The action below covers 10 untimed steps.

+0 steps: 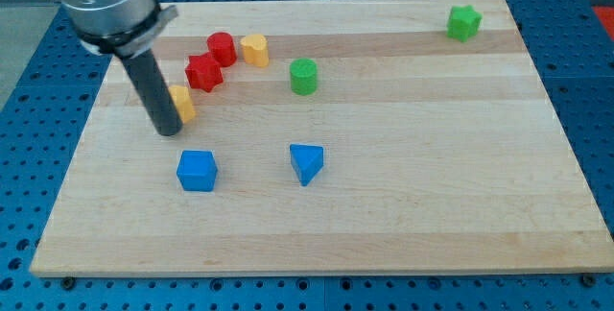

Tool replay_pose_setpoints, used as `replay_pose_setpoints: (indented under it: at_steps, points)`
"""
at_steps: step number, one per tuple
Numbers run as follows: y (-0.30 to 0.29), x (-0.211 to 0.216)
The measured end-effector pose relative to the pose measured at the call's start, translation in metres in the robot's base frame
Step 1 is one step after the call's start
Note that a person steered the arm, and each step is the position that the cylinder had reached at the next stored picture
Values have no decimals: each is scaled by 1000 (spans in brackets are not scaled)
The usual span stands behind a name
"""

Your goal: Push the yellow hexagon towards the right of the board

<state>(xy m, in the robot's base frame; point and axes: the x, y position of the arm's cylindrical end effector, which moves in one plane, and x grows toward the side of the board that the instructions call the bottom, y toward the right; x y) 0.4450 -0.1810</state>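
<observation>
Contact looked made: my tip [169, 131], a bare rod with nothing to grasp, stood against the left side of the yellow hexagon [182, 104], near the board's [403, 225] left edge. The block lay to my right, so a rightward push suited, passing below the red blocks [204, 71] and green cylinder [303, 76].

**My arm: grey metal housing, dark rod**

From here I see only the lowest part of my arm [101, 4]: a broad cylindrical housing in brushed grey metal, with a lighter, shinier band around its lower rim. Below it hangs a straight rod [152, 85], dark grey to black, smooth and matte, much narrower than the housing. My tip [168, 132] ends blunt and flat, the same dark colour
</observation>
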Motion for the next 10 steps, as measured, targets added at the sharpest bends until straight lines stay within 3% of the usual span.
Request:
replay_pose_setpoints:
  at_steps: [1,3,4,8,10]
  points:
    - [0,0]
    - [-74,0]
    - [-78,-46]
    - [-41,-10]
    - [-41,-43]
